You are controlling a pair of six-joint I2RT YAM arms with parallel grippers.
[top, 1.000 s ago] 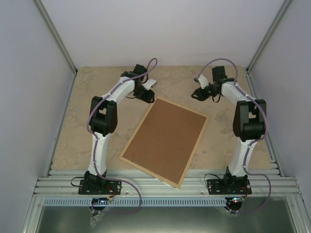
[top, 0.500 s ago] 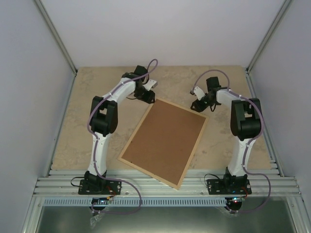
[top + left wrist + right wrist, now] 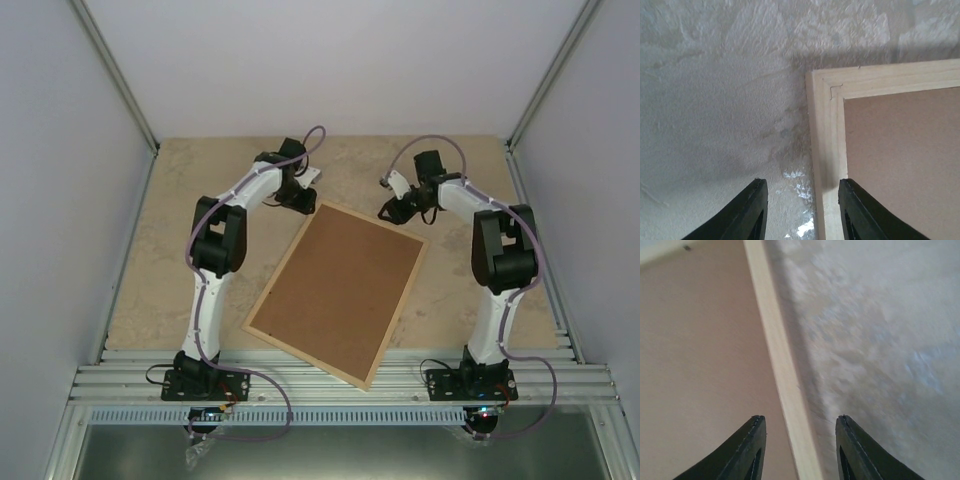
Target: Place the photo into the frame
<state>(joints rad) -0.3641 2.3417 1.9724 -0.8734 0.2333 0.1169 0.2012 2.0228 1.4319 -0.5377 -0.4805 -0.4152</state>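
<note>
Twin white-and-black robot arms strung with mauve cables

The left arm (image 3: pixel 203 305) and the right arm (image 3: pixel 493 322) are built alike: slim, glossy white tubular links joined by blocky black joint housings (image 3: pixel 216 243), the largest at the elbow, each arm ending in a flat black base plate (image 3: pixel 200 381) with dark wiring at its edge. A thin mauve cable (image 3: pixel 318 133) follows each arm in loose loops and trails in a wide curve from the base. Each wrist is black with a small white piece (image 3: pixel 398 183) on it. Seen close, the left gripper (image 3: pixel 801 182) and the right gripper (image 3: pixel 800 417) carry matte black fingers (image 3: pixel 752 212) that taper to blunt tips, with a recessed inner face.
</note>
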